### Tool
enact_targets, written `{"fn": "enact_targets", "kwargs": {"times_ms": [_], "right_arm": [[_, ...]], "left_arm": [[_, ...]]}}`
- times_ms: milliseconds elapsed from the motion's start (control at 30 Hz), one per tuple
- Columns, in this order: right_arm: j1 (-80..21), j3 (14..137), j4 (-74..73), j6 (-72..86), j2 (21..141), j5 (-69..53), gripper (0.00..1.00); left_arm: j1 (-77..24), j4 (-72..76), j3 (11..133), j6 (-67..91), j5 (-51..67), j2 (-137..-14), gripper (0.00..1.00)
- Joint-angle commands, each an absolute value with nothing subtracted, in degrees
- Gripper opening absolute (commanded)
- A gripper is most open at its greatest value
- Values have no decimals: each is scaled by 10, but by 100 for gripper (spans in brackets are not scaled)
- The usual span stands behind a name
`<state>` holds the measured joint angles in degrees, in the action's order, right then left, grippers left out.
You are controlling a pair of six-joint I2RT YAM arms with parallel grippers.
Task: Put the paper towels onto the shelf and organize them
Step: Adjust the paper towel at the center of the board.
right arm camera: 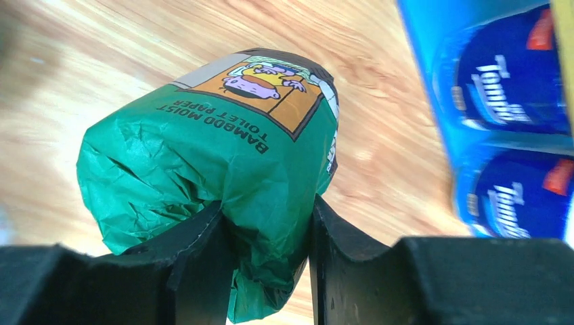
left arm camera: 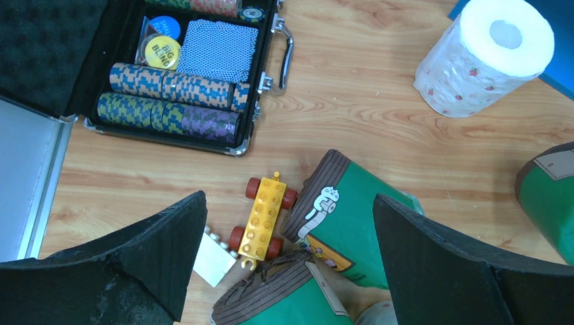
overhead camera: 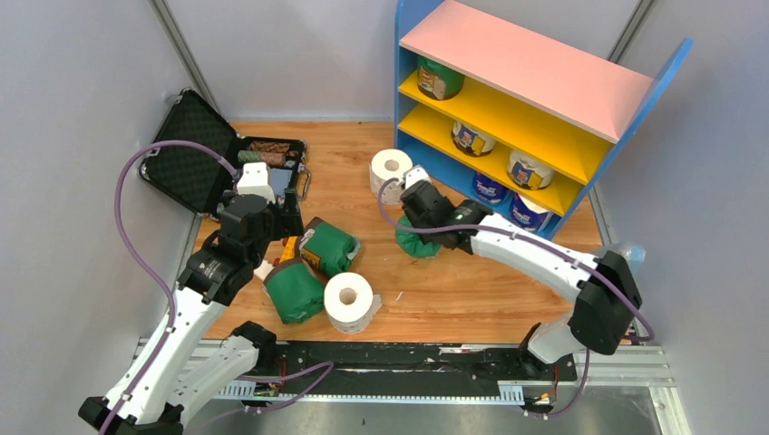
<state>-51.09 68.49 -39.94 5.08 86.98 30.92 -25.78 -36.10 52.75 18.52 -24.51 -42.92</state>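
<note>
Currently, right tool (right arm camera: pixel 265 217): black foam-padded fingers pressed onto a green crinkled-paper-wrapped cylindrical roll (right arm camera: pixel 216 149), pinching its bunched end. Orange cartoon label on the far face. Can't tell if that roll touches the wood-grain desk (overhead camera: pixel 453 299).

Just past that tool, to its right: tiered shelf (overhead camera: pixel 526 63) with blue side panels, pink top board, two yellow boards. 5 rolls on it:
- 1 green-wrapped shelf roll (overhead camera: pixel 440 80) on the upper yellow board
- 2 cream-wrapped labelled rolls (overhead camera: pixel 472 138) on the lower one
- 2 glossy blue-and-white rolls (overhead camera: pixel 490 188) at the bottom

All are partly hidden by the boards above. The blue ones are blurred in the right wrist view.

2 bare white dotted rolls, soft paper with a hollow core: far white roll (overhead camera: pixel 391 172) just beyond the right tool, near white roll (overhead camera: pixel 349 301) back toward the arm bases.

Left tool (left arm camera: pixel 290 203): fingers spread wide, gripping nothing. Under it, 2 green rolls with brown striped ends (left arm camera: pixel 345 223); the nearer one is cut off by the frame. Beside them a yellow studded plastic toy car (left arm camera: pixel 264 217) and a white plastic brick (left arm camera: pixel 213 261), half hidden by a finger. Beyond the tool: open black hard case (left arm camera: pixel 40 40) with foam-lined lid, holding rows of striped chips (left arm camera: pixel 176 81).
</note>
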Motion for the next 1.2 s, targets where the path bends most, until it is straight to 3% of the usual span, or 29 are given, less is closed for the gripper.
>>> {"fn": "enact_targets", "kwargs": {"times_ms": [0,267,567,733,967,1167], "right_arm": [[-435,714,-373,109,816,74,36],[-323,715,-377,147,826,-155,34],[-295,717,-395,158,891,-173,35],[-293,730,-410,162,919,-153,41],[-294,752,-431,168,890,-126,59],[-310,766,-461,195,821,-43,81]], "left_arm": [[-255,-345,526,178,-251,-426,100],[-255,-344,526,178,-250,-428,100],[-255,-345,526,178,-248,-430,100],[-255,-345,526,178,-247,-430,100],[-255,-345,526,178,-244,-431,100],[-255,-345,526,178,-244,-428,100]]}}
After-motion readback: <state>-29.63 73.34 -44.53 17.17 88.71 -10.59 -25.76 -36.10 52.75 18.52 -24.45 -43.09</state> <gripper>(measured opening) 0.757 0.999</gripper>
